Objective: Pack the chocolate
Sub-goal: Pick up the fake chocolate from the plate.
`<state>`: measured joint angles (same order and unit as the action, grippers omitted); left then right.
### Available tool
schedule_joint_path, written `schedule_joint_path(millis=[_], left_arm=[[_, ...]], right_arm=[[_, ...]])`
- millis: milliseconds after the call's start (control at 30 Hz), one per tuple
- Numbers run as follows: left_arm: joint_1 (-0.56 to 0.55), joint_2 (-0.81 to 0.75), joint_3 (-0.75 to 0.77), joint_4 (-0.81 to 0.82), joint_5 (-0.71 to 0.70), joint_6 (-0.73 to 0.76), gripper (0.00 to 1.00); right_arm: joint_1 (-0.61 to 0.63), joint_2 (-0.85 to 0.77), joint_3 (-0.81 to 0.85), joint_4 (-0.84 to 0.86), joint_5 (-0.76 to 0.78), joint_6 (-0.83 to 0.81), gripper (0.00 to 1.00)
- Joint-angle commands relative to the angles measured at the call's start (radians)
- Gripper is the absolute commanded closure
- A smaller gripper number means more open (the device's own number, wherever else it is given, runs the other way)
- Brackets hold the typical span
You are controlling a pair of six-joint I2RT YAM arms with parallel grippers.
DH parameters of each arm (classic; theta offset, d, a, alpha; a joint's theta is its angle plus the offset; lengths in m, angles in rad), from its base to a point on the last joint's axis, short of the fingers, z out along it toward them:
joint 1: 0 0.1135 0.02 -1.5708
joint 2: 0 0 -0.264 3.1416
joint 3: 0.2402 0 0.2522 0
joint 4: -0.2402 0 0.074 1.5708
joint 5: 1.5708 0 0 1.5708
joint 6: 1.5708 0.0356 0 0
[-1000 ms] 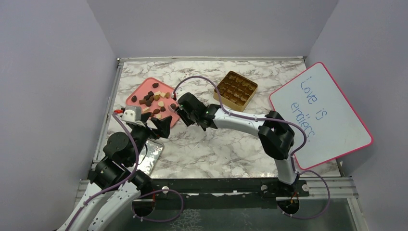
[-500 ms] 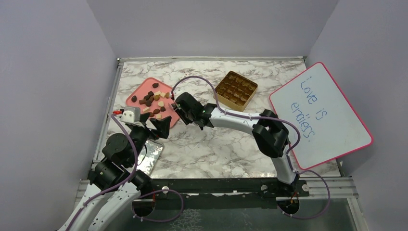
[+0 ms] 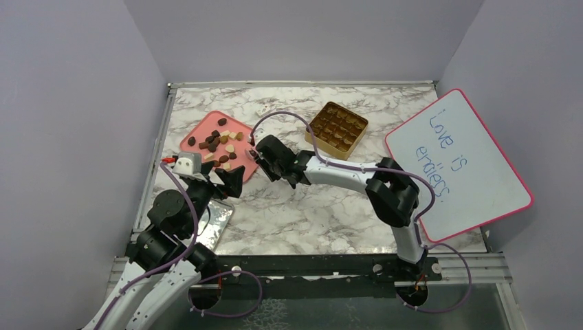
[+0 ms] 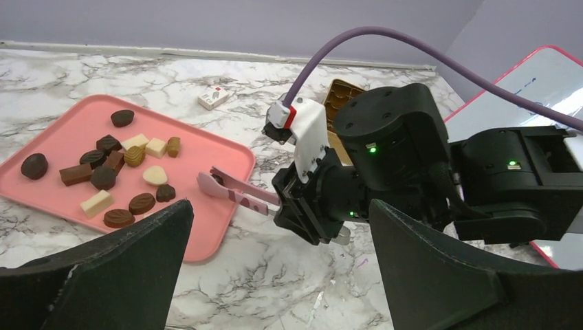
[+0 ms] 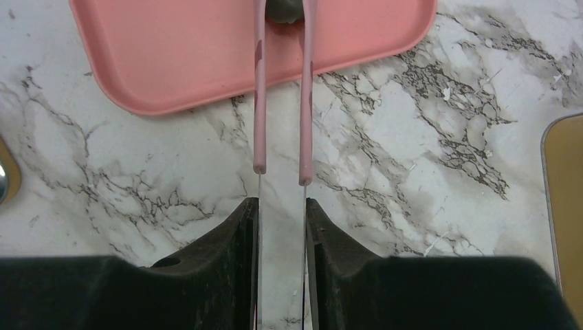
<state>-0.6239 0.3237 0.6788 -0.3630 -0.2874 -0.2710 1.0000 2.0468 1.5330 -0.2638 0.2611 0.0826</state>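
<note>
- Far left: left gripper [image 3: 232,180] hovers nr the tray's near edge, fingers spread wide, nothing btwn them.
- Under that arm we note a shiny foil sheet [image 3: 218,221] lying flat on the marble table [image 3: 295,206].
- Pink tray [image 4: 206,234] sits left of centre, turned corner-on. The chocolate [image 4: 103,177] lies loose on it: mostly dark brown pcs, a few cream/tan, bunched toward the tray's left half.
- Small white packet [image 4: 214,97] on the table beyond the tray.
- Pink tweezers [image 4: 237,194] reach in over the tray's right edge. One dark piece [image 5: 283,8] sits btwn the tips, apart from the rest. We can't tell if it's pinched or lifted.
- Right gripper [image 5: 282,213]: fingers clamped on the tweezers' metal shanks, pressing the two arms close.
- Gold box [image 3: 355,139] w/ grid compartments, right of centre, well apart from the tray.
- Far right: whiteboard [image 3: 474,179], pink-edged, blue handwriting, lying askew at the table's edge.
</note>
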Motion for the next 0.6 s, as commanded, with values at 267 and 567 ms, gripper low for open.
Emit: schedule_joint_path(millis=[267,567], left_arm=[[-0.002,0.053,-0.001,-0.008,-0.012,0.009,0.01],[-0.002,0.146,-0.012,0.0,0.028,0.007,0.01]], right_arm=[[-0.004,-0.21,-0.097,-0.005,-0.066,0.049,0.71],[-0.005,-0.4,-0.236,-0.088,-0.003,0.06,0.71]])
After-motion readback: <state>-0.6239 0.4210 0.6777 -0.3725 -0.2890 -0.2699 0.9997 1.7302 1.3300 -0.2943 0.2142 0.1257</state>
